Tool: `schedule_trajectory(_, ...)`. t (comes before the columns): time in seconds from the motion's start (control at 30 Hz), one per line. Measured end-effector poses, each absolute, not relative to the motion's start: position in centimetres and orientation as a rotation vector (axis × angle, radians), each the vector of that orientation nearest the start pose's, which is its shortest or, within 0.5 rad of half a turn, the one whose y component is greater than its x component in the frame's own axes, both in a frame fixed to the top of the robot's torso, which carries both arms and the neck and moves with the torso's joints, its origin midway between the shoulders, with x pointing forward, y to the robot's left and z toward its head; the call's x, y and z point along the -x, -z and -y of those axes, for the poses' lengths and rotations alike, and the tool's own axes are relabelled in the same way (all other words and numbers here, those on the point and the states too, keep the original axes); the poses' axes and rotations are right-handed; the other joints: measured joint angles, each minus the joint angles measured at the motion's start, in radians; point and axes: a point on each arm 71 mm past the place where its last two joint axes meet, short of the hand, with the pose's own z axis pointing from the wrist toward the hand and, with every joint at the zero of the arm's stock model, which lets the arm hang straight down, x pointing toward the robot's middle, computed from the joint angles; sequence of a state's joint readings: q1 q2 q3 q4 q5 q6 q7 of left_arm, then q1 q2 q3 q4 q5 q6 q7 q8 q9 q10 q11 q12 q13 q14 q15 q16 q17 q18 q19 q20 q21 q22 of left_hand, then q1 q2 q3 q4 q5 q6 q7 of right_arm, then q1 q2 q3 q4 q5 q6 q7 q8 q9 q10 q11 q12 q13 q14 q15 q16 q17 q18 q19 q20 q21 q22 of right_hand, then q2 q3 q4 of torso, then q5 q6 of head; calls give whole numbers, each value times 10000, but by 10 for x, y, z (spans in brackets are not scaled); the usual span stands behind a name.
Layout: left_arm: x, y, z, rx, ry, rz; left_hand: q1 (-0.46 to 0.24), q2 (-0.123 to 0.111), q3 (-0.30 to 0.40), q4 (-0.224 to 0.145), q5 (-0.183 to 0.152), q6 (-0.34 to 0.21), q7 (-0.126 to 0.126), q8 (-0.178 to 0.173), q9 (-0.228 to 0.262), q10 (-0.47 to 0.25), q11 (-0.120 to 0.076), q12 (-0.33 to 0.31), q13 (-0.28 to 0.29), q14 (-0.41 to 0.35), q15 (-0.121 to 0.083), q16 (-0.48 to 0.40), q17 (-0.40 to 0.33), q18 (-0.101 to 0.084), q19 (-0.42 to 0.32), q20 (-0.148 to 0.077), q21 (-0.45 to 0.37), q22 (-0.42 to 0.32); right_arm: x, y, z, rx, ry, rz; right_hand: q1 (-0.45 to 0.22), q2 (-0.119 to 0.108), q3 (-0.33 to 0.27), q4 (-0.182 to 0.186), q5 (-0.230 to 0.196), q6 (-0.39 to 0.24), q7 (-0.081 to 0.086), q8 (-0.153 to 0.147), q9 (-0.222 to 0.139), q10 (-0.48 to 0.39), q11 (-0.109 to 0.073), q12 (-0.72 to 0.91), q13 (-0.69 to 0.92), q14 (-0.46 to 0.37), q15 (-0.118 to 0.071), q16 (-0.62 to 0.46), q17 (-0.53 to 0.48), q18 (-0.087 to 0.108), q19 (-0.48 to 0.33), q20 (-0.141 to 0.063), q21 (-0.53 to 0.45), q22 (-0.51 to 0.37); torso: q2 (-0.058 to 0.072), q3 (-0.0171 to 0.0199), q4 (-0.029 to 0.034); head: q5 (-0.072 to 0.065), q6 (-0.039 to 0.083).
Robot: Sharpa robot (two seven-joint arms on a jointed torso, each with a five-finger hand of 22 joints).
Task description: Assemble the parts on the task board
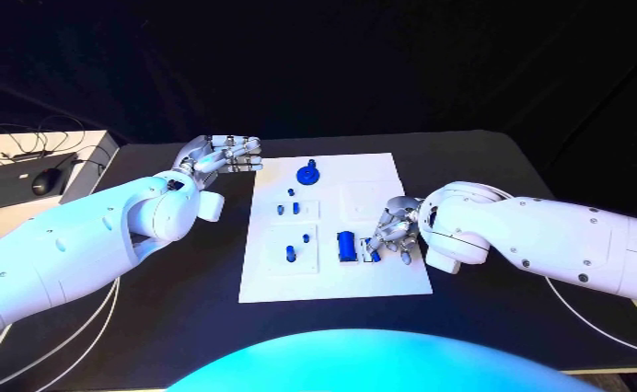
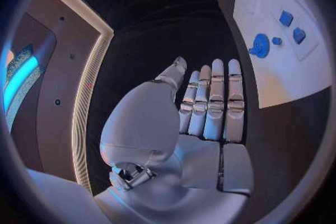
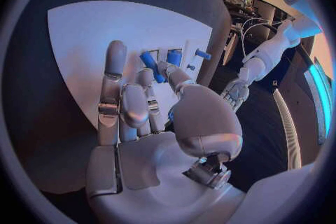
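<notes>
While the left hand [image 1: 223,154] hovers with straight, empty fingers off the task board [image 1: 358,277] at its ten o'clock corner, the right hand [image 1: 396,226] is held at four o'clock over the board, fingers curled among blue parts [image 1: 348,246]; whether it grips one is unclear.

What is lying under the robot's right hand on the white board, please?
At the right hand's fingertips is a small blue cylinder beside a larger blue one. The fingers cover whatever sits directly beneath them.

Small blue parts [image 1: 348,246] lie scattered on the flat white task board [image 1: 358,176].
</notes>
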State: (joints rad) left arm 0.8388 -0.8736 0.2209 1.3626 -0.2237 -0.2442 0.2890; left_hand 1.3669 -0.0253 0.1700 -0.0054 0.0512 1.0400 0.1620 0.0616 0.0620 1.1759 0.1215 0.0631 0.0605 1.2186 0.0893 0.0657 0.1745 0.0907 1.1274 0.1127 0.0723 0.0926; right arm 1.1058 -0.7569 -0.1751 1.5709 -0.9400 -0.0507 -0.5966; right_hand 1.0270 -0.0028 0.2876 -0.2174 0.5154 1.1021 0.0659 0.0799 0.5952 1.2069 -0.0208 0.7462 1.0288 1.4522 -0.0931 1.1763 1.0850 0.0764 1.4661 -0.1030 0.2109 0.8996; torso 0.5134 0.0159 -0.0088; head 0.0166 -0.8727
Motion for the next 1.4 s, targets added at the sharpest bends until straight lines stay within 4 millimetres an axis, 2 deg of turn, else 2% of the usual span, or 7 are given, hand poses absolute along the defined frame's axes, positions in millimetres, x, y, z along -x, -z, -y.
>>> schedule_trajectory(0.47, -470, 279, -280, 12419, 13173, -15022, 0, 0, 0, 0, 0, 0, 0, 0, 0, 0, 0, 0, 1, 0, 0, 0, -1, -1, 0, 0, 0, 1, -418, 314, 169, -3664, -4205, -25008, 26, 26, 51, -52, -6, -2, 2, 54, 7, 7, 9, -1, 1, 0, 0, 0, -1, 0, 0, 0, 0, -9, -4, 10, -12, 19, 0)
schedule_trajectory(0.57, -470, 279, -280, 12419, 13174, -15023, 0, 0, 0, 0, 0, 0, 0, 0, 0, 0, 0, 0, 0, 0, 0, 0, -1, 0, 0, 0, 0, 1, -419, 316, 169, -3696, -4178, -25010, 26, 26, 28, -28, -189, -3, 3, 54, 7, 7, 10, 18, 1, 0, 0, 0, -1, 0, 0, 0, 0, -19, -5, 10, -12, 21, 0)
schedule_trajectory(0.73, -470, 279, -280, 12420, 13172, -15025, 0, 0, 0, 0, 0, 0, 0, 0, 0, 0, 0, 0, 0, 0, 0, 0, -1, -1, 0, 0, 0, 2, -419, 317, 169, -3747, -4155, -24986, 23, 30, -485, 234, -246, 23, -23, 59, 4, 10, 10, 87, 14, 0, 0, 0, -2, 0, 0, 0, -39, -44, -5, 9, -12, 32, 0)
schedule_trajectory(0.83, -470, 279, -280, 12422, 13172, -15029, 0, 0, 0, 0, 0, 0, 0, 0, 0, 0, 0, 0, 0, 0, 0, 0, -2, -1, 0, 0, 0, 2, -420, 317, 169, -3776, -4142, -24965, 22, 112, -854, 471, -859, 67, -67, 90, -15, 63, -42, 136, 32, 35, 35, 0, -2, 1, 0, 0, -39, -59, -6, 9, -12, 38, 0)
schedule_trajectory(1.0, -470, 279, -280, 12426, 13175, -15039, 0, 0, 0, 0, 0, 0, 0, 0, 0, 0, 0, 0, 0, 0, 0, 0, -2, -1, 0, 0, 0, 2, -420, 317, 169, -3806, -4170, -24925, 130, 242, -1347, 850, -1435, 195, -116, 90, -76, 116, -94, 150, 49, 35, 35, 0, -2, 0, 0, 0, -39, -81, -6, 7, -12, 41, 0)
schedule_trajectory(1.13, -470, 279, -280, 12430, 13175, -15048, 0, 0, 0, 0, 0, 0, 0, 0, 0, 0, 0, 0, 0, 0, 0, 0, -2, -1, 0, 0, 0, 2, -420, 317, 169, -3818, -4206, -24903, 194, 307, -1608, 1060, -1556, 303, -156, 91, -120, 163, -119, 150, 58, 35, 35, 0, -8, 1, 0, 0, -39, -95, -6, 5, -14, 41, 0)
schedule_trajectory(1.4, -470, 279, -280, 12438, 13175, -15066, 0, 0, 0, 0, 0, 0, 0, 0, 0, 0, 0, 0, 0, 0, 0, 0, -3, -1, 0, 0, 0, 3, -420, 318, 168, -3818, -4254, -24896, 274, 387, -1662, 1112, -1576, 465, -240, 89, -144, 233, -153, 150, 77, 35, 35, 0, -12, 1, 0, 0, -39, -105, -5, 5, -15, 24, 0)
